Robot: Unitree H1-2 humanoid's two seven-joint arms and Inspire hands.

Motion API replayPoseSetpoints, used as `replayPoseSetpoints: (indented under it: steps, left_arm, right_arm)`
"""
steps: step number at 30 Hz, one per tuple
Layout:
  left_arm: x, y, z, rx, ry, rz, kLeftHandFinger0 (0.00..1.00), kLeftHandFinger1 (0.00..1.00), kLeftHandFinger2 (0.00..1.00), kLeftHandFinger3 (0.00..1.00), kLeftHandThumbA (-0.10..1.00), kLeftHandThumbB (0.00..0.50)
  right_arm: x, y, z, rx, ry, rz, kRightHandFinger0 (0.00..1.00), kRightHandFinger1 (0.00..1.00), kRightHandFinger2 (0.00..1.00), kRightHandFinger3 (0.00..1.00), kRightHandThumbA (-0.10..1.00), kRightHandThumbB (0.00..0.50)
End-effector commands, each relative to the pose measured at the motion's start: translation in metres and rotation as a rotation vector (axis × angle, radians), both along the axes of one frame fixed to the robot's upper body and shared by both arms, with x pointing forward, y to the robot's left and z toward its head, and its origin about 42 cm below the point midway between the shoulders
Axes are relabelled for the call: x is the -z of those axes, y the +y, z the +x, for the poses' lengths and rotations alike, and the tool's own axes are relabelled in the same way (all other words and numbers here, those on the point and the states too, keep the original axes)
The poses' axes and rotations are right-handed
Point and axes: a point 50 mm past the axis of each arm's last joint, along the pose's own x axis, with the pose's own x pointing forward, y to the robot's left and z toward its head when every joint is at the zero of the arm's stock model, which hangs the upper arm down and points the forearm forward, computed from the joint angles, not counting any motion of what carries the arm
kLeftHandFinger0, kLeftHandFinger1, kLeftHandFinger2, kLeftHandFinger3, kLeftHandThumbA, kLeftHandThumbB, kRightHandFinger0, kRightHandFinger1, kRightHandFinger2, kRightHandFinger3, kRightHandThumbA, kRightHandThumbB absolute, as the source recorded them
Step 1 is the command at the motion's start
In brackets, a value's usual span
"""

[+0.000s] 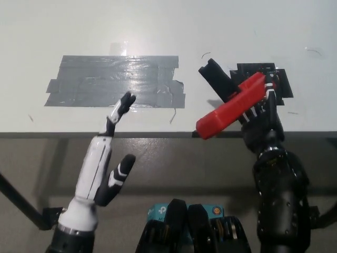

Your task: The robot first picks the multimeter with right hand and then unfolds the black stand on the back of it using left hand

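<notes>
White tabletop (158,26) fills the upper part of the head view, its front edge running across the middle, with grey floor below. At left on the table lies a patch of overlapping grey duct-tape strips (113,83); further right sits a smaller patch of black tape (281,87). The white left hand (108,158) reaches up from lower left, fingers spread apart and holding nothing, its longest fingertips over the table edge beside the grey tape and well apart from the meter. At right, the black right hand (260,118) is clamped around the red, slab-shaped multimeter (231,113), held above the table edge and tilted, its low end toward the left. A black flat stand (218,80) juts from the meter's upper side, apparently already swung partly away from the body. To do this step well, I judge the right hand should hold the meter steady with the stand side facing the left hand, while the left fingertips come across, hook under the stand's free end and swing it out without pushing the meter from the grasp.
</notes>
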Motion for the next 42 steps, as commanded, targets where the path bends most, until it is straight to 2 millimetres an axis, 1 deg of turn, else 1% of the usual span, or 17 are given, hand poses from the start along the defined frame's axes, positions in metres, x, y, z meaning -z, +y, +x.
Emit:
replayPoseSetpoints:
  steps: [1, 4, 10, 13, 15, 19, 20, 22, 23, 25, 27, 29, 31, 32, 35, 38, 42]
  left_arm:
    - [-0.085, -0.03, -0.018, 0.128, -0.249, -0.09, 1.0, 1.0, 1.0, 1.0, 1.0, 0.215]
    - [-0.086, -0.034, -0.016, 0.126, -0.26, -0.088, 1.0, 1.0, 1.0, 1.0, 1.0, 0.228]
    - [-0.087, -0.035, -0.022, 0.14, -0.264, -0.109, 1.0, 1.0, 1.0, 1.0, 1.0, 0.221]
    - [-0.09, -0.036, -0.024, 0.167, -0.29, -0.118, 1.0, 1.0, 1.0, 1.0, 1.0, 0.224]
    - [-0.092, -0.037, -0.025, 0.169, -0.297, -0.12, 1.0, 1.0, 1.0, 1.0, 1.0, 0.233]
    - [-0.097, -0.037, -0.029, 0.16, -0.322, -0.109, 1.0, 1.0, 1.0, 1.0, 1.0, 0.24]
    - [-0.099, -0.037, -0.03, 0.16, -0.322, -0.108, 1.0, 1.0, 1.0, 1.0, 1.0, 0.254]
    - [-0.103, -0.038, -0.031, 0.165, -0.324, -0.111, 1.0, 1.0, 1.0, 1.0, 1.0, 0.263]
    - [-0.105, -0.038, -0.032, 0.17, -0.328, -0.12, 1.0, 1.0, 1.0, 1.0, 1.0, 0.272]
    - [-0.107, -0.037, -0.034, 0.167, -0.338, -0.125, 1.0, 1.0, 1.0, 1.0, 1.0, 0.278]
    - [-0.11, -0.035, -0.038, 0.137, -0.386, -0.132, 1.0, 1.0, 1.0, 1.0, 1.0, 0.273]
    - [-0.113, -0.031, -0.042, 0.116, -0.406, -0.167, 1.0, 1.0, 1.0, 1.0, 1.0, 0.32]
    - [-0.114, -0.027, -0.044, 0.098, -0.42, -0.177, 1.0, 1.0, 1.0, 1.0, 1.0, 0.312]
    - [-0.113, -0.025, -0.044, 0.092, -0.419, -0.185, 1.0, 1.0, 1.0, 1.0, 1.0, 0.297]
    - [-0.109, -0.023, -0.043, 0.076, -0.397, -0.208, 1.0, 1.0, 1.0, 1.0, 1.0, 0.289]
    - [-0.106, -0.028, -0.039, 0.097, -0.387, -0.223, 1.0, 1.0, 1.0, 1.0, 1.0, 0.271]
    - [-0.102, -0.033, -0.031, 0.094, -0.371, -0.23, 1.0, 1.0, 1.0, 1.0, 1.0, 0.308]
  right_arm:
    - [-0.14, 0.058, -0.048, -0.449, -0.738, 0.459, 0.0, 0.45, 0.88, 1.0, -0.1, 0.156]
    - [-0.138, 0.062, -0.059, -0.504, -0.783, 0.422, 0.0, 0.46, 0.93, 1.0, -0.1, 0.111]
    - [-0.132, 0.062, -0.075, -0.537, -0.769, 0.422, 0.0, 0.39, 0.87, 1.0, -0.1, 0.135]
    - [-0.125, 0.057, -0.086, -0.544, -0.757, 0.427, 0.0, 0.34, 0.85, 0.89, -0.1, 0.131]
    - [-0.122, 0.053, -0.091, -0.544, -0.754, 0.415, 0.0, 0.32, 0.86, 0.86, -0.1, 0.122]
    - [-0.113, 0.044, -0.099, -0.559, -0.762, 0.396, 0.0, 0.36, 0.84, 0.82, -0.1, 0.113]
    - [-0.111, 0.041, -0.101, -0.562, -0.759, 0.398, 0.0, 0.36, 0.84, 0.76, -0.1, 0.123]
    - [-0.11, 0.035, -0.102, -0.563, -0.752, 0.39, 0.0, 0.29, 0.76, 0.67, -0.1, 0.129]
    - [-0.108, 0.033, -0.104, -0.56, -0.749, 0.381, 0.0, 0.27, 0.74, 0.66, -0.1, 0.123]
    - [-0.105, 0.031, -0.106, -0.562, -0.75, 0.378, 0.0, 0.27, 0.76, 0.67, -0.1, 0.112]
    - [-0.099, 0.023, -0.111, -0.551, -0.732, 0.371, 0.0, 0.32, 0.78, 0.8, -0.1, 0.1]
    - [-0.096, 0.02, -0.114, -0.543, -0.722, 0.379, 0.0, 0.34, 0.79, 0.89, -0.1, 0.091]
    - [-0.094, 0.018, -0.117, -0.545, -0.72, 0.382, 0.0, 0.34, 0.8, 0.9, -0.1, 0.098]
    - [-0.095, 0.018, -0.119, -0.548, -0.72, 0.375, 0.0, 0.3, 0.79, 0.87, -0.1, 0.101]
    - [-0.097, 0.019, -0.124, -0.572, -0.736, 0.383, 0.0, 0.3, 0.79, 0.84, -0.1, 0.104]
    - [-0.099, 0.021, -0.128, -0.587, -0.739, 0.396, 0.0, 0.2, 0.71, 0.72, -0.1, 0.132]
    - [-0.104, 0.026, -0.132, -0.604, -0.758, 0.412, 0.0, 0.14, 0.66, 0.67, -0.1, 0.149]
